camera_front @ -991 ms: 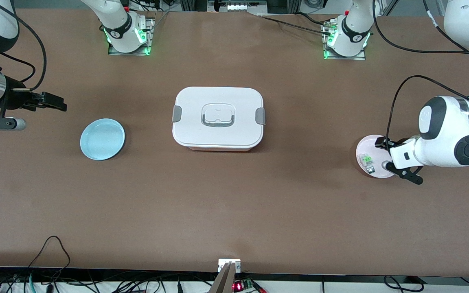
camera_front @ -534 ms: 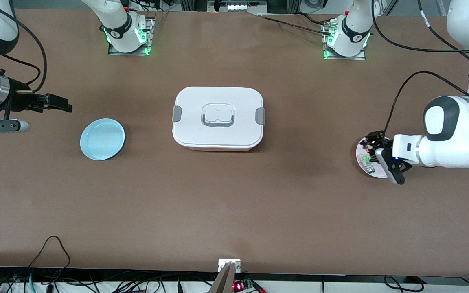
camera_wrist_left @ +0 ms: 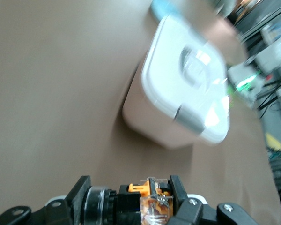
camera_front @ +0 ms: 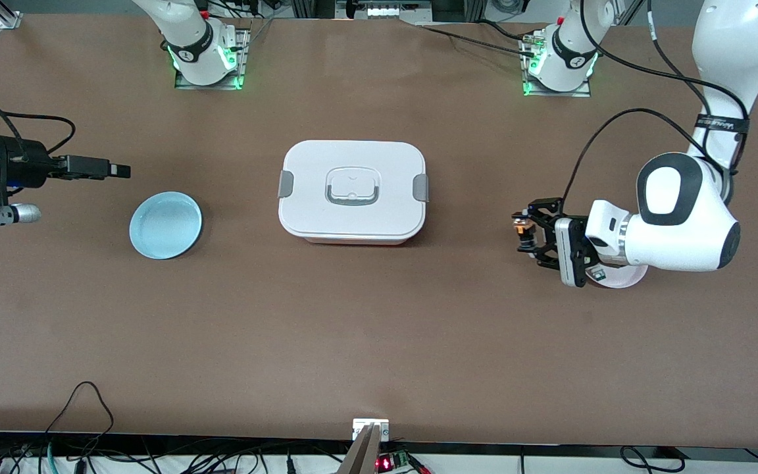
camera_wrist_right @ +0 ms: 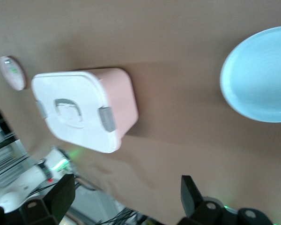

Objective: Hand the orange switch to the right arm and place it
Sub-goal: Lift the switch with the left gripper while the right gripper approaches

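My left gripper [camera_front: 525,234] is shut on the orange switch [camera_front: 520,229], a small black and amber part, and holds it in the air over bare table between the pink plate [camera_front: 624,279] and the white box [camera_front: 353,191]. In the left wrist view the switch [camera_wrist_left: 150,202] sits clamped between the two fingers of my left gripper [camera_wrist_left: 131,201]. My right gripper [camera_front: 120,171] is up over the table by the blue plate [camera_front: 166,225], pointing toward the box. In the right wrist view my right gripper [camera_wrist_right: 126,197] is open and empty.
The white lidded box with grey latches stands mid-table, also seen in the left wrist view [camera_wrist_left: 178,103] and the right wrist view [camera_wrist_right: 79,108]. The pink plate [camera_wrist_right: 11,72] holds a small clear-and-green component. The blue plate [camera_wrist_right: 260,75] is bare. Cables run along the table's front edge.
My left gripper closed on the orange switch at the pink plate, lifted it and carried it toward the box. My right gripper levelled out and reached a little toward the middle.
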